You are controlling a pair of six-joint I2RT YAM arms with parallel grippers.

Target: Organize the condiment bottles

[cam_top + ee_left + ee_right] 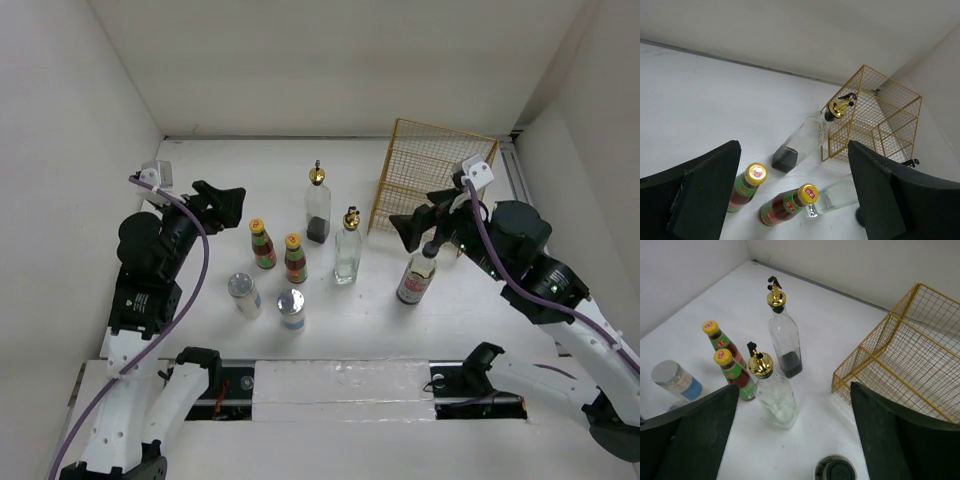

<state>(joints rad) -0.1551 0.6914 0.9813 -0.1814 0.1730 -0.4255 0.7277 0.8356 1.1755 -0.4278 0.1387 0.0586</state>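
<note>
Two glass cruets with gold spouts stand mid-table, one with dark liquid (318,207) and one clear (347,252). Two red-sauce bottles (263,245) (295,259) stand to their left. Two silver-lidded jars (243,294) (291,309) stand nearer. The black-capped bottle (417,275) stands to the right. My left gripper (222,205) is open and empty, up and left of the sauce bottles (747,186) (787,204). My right gripper (420,228) is open and empty, just above the black cap (840,471). The right wrist view shows both cruets (784,340) (772,390).
A yellow wire basket (430,175) lies on its side at the back right, close behind my right gripper; it also shows in the left wrist view (875,120) and the right wrist view (905,350). White walls close the table on three sides.
</note>
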